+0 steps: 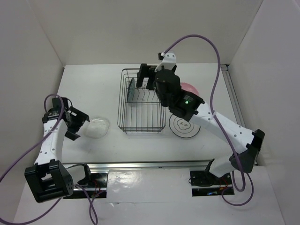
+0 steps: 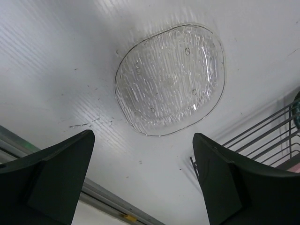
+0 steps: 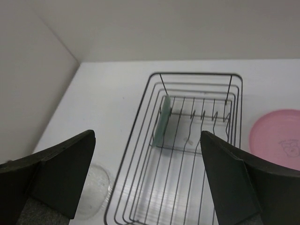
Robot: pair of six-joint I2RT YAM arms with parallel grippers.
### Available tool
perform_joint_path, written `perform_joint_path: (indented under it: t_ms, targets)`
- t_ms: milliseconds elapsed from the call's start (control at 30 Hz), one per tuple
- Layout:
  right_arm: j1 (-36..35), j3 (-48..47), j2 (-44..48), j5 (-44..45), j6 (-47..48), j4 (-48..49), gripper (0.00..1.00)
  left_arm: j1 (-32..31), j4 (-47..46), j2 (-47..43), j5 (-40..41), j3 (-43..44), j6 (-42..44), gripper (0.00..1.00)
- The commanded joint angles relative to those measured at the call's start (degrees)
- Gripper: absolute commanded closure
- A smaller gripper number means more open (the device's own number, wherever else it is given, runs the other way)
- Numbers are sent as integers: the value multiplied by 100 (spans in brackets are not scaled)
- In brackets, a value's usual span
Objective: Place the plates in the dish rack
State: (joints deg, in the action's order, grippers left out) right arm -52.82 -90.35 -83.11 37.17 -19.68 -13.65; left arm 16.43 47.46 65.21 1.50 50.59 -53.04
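Rack (image 1: 121, 112), teal plate (image 1: 131, 90) upright, far-left corner

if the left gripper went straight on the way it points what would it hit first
Probably the clear glass plate, flat on the table just ahead of the open left gripper; nothing shows between them, though depth is unclear.

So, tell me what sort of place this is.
Likely a robotics test booth: white walls enclose a white table, two white robot arms mounted at its edge, a dark wire dish rack on it.
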Motion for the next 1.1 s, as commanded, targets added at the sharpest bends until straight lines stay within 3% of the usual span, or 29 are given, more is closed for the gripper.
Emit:
perform_joint_path:
  t_ms: [0, 167, 267, 600, 767, 900, 933, 1000, 1033, 1067]
  targets:
    - [8, 394, -118, -324, -62, -77, 0, 80, 202, -44, 255, 5, -242, 0]
    - [61, 930, 216, -631, -62, 275, 0, 80, -183, -167, -88, -734, -417, 1]
    - [123, 931, 216, -807, -1, 275, 0, 80, -543, -115, -237, -1033, -480, 10]
    - [175, 1475, 603, -931, -53, 635, 0, 80, -1160, 948, -53, -1156, -593, 11]
    - [228, 1669, 779, -878, -106, 811, 0, 80, -1389, 1362, -53, -1156, -594, 20]
    - [228, 1924, 1051, -799, -185, 916, 0, 80, -1441, 1424, -53, -1156, -594, 21]
    - [228, 1976, 1051, -799, -246, 917, 0, 80, -1442, 1424, 8, -1209, -594, 28]
    - [228, 2056, 1191, -860, -247, 996, 0, 80, -1494, 1494, 8, -1261, -541, 28]
    - [228, 2056, 1192, -860, -299, 1048, 0, 80, -1494, 1495, 8, -1262, -541, 35]
    - [228, 2056, 1244, -860, -299, 1049, 0, 80, -1494, 1625, 8, -1262, -541, 58]
